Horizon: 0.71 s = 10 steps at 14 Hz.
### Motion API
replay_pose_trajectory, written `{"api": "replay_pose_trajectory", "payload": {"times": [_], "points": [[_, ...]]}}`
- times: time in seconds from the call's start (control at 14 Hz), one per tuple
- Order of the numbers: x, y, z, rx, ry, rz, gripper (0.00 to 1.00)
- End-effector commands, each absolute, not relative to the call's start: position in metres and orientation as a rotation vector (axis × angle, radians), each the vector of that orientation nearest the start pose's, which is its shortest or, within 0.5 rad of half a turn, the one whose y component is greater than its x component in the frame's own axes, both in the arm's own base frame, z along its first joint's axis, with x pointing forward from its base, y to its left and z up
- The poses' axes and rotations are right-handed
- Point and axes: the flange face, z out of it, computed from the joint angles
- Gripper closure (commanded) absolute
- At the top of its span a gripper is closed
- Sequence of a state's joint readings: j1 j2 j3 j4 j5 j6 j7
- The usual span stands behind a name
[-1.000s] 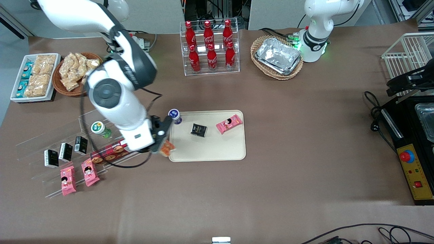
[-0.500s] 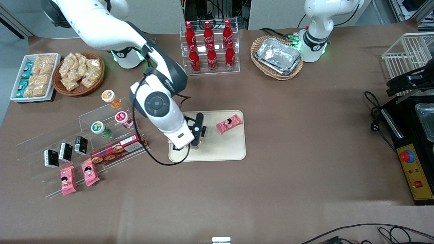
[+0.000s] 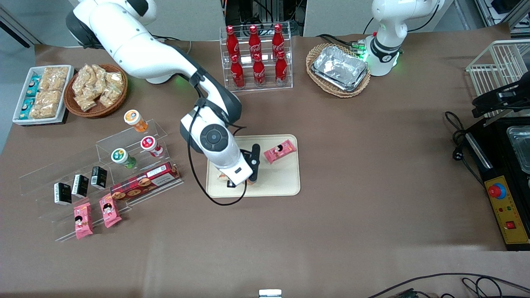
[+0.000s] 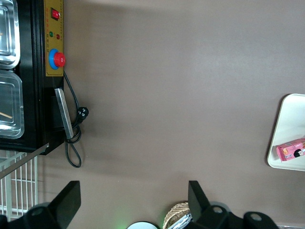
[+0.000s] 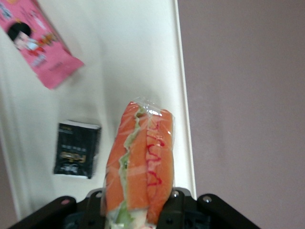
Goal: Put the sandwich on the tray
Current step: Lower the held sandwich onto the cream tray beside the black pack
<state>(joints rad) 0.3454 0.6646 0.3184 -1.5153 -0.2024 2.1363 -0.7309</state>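
My right gripper is shut on the sandwich, a wedge in clear wrap with orange, red and green layers standing up between the fingers. It hangs over the cream tray, close to the tray's rim nearest the front camera. In the front view the gripper is above the tray, and the arm hides most of the sandwich. On the tray lie a pink snack packet and a small black packet.
Toward the working arm's end stands a clear stepped shelf with bottles, black boxes and pink packets. Farther from the camera are a cola bottle rack, a wicker basket of foil trays and a snack basket.
The arm has swung from the shelf's edge to over the tray, carrying the sandwich with it. The black packet and the blue-capped bottle are now covered by the arm in the front view.
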Motion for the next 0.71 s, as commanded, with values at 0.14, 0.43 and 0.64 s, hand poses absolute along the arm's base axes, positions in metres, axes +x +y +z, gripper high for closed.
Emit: {"api": "replay_pose_trajectory", "payload": {"times": [0.14,0.43,0.64], "points": [[0.594,0.398,0.246,-2.327,-2.143,-0.014,0.63],[0.594,0.401,0.233,-2.320,-2.152,-0.036,0.62],[0.592,0.406,0.230,-2.325,-2.140,-0.043,0.00]]}}
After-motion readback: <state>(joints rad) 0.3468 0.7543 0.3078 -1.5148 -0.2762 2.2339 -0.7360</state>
